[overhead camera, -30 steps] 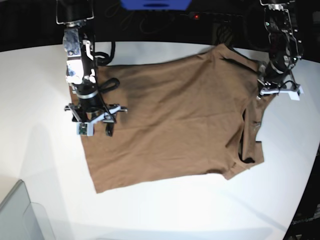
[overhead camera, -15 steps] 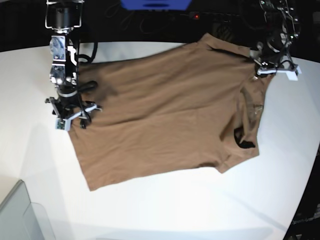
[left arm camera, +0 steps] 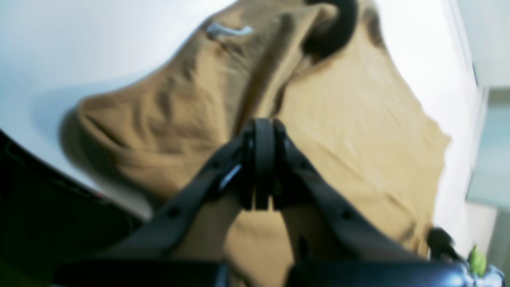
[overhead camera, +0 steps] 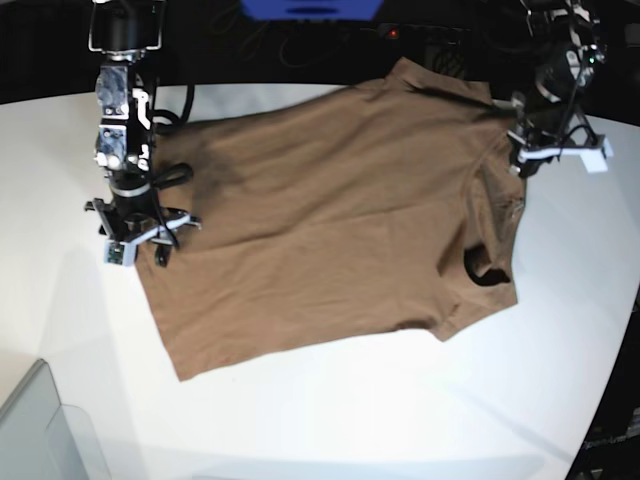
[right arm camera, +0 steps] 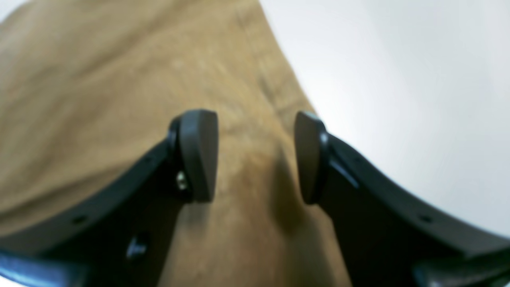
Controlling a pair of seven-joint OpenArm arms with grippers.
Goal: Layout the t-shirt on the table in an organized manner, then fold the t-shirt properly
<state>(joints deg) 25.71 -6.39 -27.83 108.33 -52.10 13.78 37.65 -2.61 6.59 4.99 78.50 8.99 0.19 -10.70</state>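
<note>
The brown t-shirt (overhead camera: pixel 330 220) lies spread on the white table (overhead camera: pixel 400 420), hem to the left and neck opening (overhead camera: pixel 485 268) to the right. My left gripper (overhead camera: pixel 524 162) is at the shirt's far right shoulder. In the left wrist view it (left arm camera: pixel 263 135) is shut, with the t-shirt (left arm camera: pixel 358 131) gathered at its tips and a white tag (left arm camera: pixel 229 30) beyond. My right gripper (overhead camera: pixel 145 250) stands over the middle of the hem. In the right wrist view it (right arm camera: pixel 257 155) is open, its fingers straddling the t-shirt (right arm camera: pixel 99 99) close to the cloth's edge, table (right arm camera: pixel 398 79) beside it.
A grey translucent bin corner (overhead camera: pixel 40 430) sits at the near left. The table's curved edge runs along the back and down the right side, with dark space and cables beyond. A blue object (overhead camera: pixel 310 8) is at the back centre.
The whole shirt has slid left and toward the back. My right gripper moved left along with the hem. My left gripper rose toward the far edge, the shoulder staying with it.
</note>
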